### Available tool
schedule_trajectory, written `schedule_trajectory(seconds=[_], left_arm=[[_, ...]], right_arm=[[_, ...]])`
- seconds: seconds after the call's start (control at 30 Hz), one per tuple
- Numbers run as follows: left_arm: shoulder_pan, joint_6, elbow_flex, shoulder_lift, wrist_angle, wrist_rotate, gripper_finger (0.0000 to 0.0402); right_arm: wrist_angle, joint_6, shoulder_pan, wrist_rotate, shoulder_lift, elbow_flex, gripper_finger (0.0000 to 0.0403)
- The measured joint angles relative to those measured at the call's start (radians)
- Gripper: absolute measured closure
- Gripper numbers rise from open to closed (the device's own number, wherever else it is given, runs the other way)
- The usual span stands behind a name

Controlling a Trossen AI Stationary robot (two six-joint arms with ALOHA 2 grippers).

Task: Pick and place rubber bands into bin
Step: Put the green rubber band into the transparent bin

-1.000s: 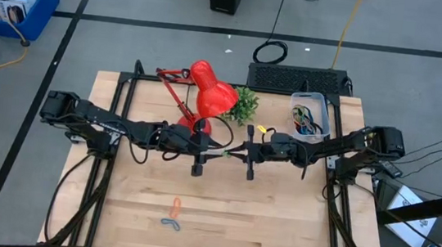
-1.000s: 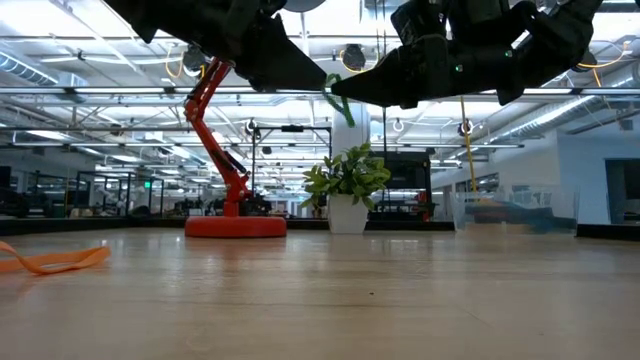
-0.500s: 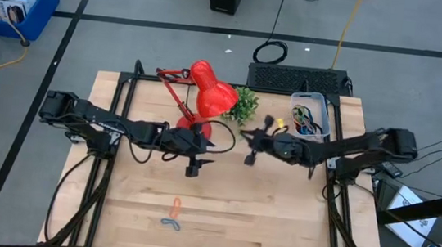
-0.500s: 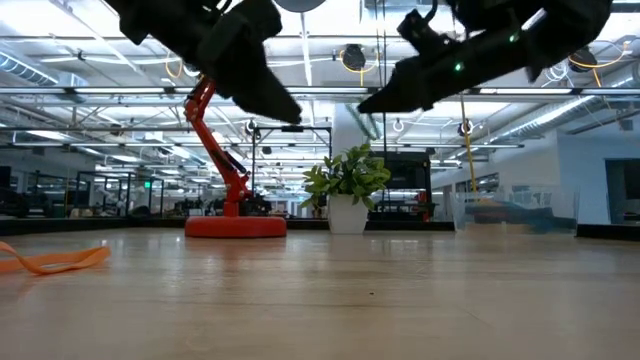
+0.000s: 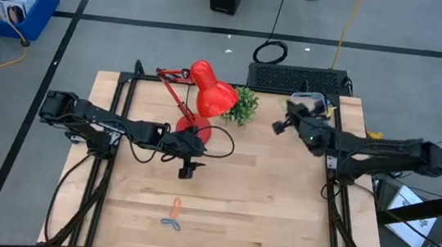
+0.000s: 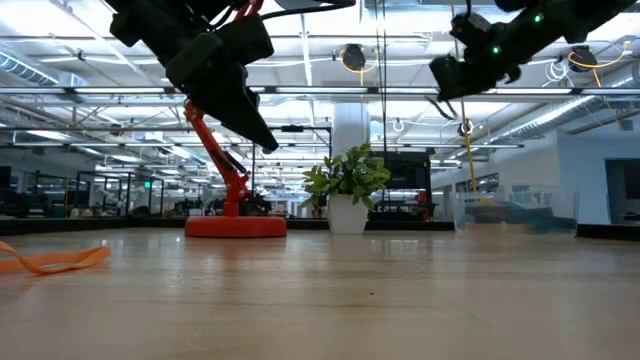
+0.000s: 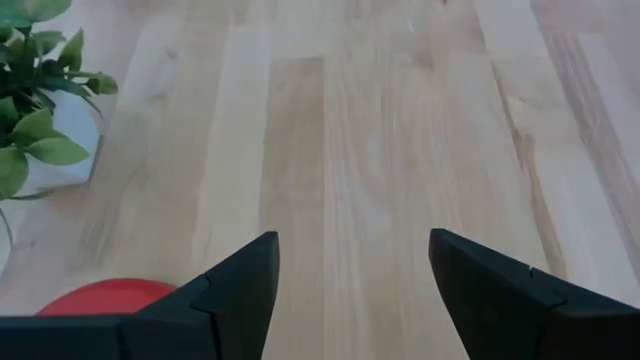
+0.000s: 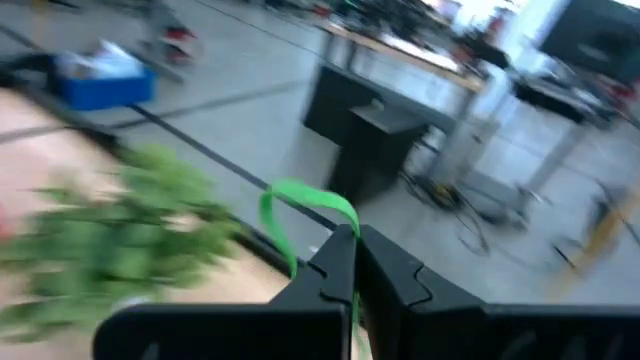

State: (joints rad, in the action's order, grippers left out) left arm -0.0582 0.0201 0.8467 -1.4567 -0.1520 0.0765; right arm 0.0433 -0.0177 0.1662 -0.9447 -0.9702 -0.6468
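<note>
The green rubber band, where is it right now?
The green rubber band is pinched in the shut right gripper, raised beside the bin near the plant.

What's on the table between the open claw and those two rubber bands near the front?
Bare wood, per the high view, between left gripper and rubber bands.

A green rubber band (image 8: 300, 215) loops out from between the closed right fingers (image 8: 335, 265). The clear bin (image 5: 312, 102) sits just beyond them, with bands inside.
</note>
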Motion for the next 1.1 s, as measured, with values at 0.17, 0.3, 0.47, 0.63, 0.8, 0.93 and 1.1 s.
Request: schedule_trajectory(seconds=[0.17,0.3,0.47,0.63,0.8,0.93,1.1], left_arm=[[0.0,-0.003,0.0,0.0,0.0,0.0,0.014],[0.0,0.001,0.0,0.0,0.0,0.002,0.0138],[0.0,0.002,-0.001,0.0,0.013,0.002,0.0143],[0.0,0.003,-0.001,0.0,0.035,0.002,0.0144],[0.0,0.003,-0.001,0.0,0.035,0.002,0.0144],[0.0,0.002,-0.001,0.0,0.036,0.002,0.0144],[0.0,0.002,-0.001,0.0,0.035,0.002,0.0144]], right_arm=[[-0.184,-0.135,0.161,0.085,0.04,0.0,0.0403],[-0.32,-0.231,0.284,0.219,0.031,0.0,0.0403],[-0.429,-0.32,0.422,0.35,0.007,0.0,0.0403],[-0.504,-0.347,0.528,0.469,-0.029,0.0,0.0403],[-0.545,-0.344,0.589,0.514,-0.074,0.0,0.0403],[-0.567,-0.366,0.619,0.615,-0.106,0.0,0.0402],[-0.571,-0.356,0.633,0.616,-0.133,0.0,0.0401]])
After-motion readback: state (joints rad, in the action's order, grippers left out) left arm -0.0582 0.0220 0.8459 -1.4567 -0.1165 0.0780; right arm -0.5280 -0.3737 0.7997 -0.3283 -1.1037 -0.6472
